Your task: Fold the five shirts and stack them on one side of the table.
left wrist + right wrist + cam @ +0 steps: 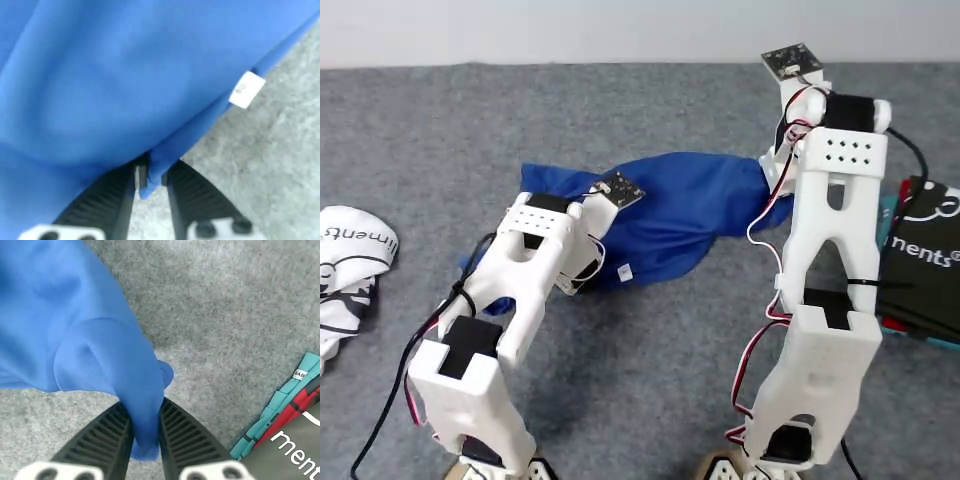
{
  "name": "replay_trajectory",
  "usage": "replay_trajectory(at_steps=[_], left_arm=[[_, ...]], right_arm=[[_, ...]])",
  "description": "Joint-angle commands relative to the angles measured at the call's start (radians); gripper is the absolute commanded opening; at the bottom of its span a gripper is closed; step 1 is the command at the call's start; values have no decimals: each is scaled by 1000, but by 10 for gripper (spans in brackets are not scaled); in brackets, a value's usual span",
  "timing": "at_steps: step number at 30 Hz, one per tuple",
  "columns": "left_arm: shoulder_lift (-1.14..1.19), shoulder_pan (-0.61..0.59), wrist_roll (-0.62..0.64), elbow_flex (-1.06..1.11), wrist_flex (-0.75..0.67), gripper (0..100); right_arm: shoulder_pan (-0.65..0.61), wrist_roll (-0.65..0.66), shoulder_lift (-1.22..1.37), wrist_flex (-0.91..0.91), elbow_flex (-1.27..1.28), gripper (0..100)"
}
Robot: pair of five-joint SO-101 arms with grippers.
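A blue shirt lies mostly on the grey table between both arms, raised at my right gripper. My left gripper is shut on a fold of the blue shirt near its white tag. My right gripper is shut on another bunched edge of the blue shirt. In the high view the left arm holds the shirt's near left part and the right arm holds its right end. A white printed shirt lies crumpled at the left edge.
A stack of folded shirts, dark on top with red and teal beneath, sits at the table's right edge; its corner lies close to the right gripper. A pale wall runs behind the table's far edge.
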Motion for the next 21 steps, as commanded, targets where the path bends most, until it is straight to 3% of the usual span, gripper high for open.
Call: replay_trajectory(at_steps=[1, 21], left_arm=[[-17, 3, 5, -73, 69, 100], [18, -2, 5, -127, 31, 120]], right_arm=[[-4, -11, -10, -5, -6, 9], [-5, -8, -8, -7, -6, 9]])
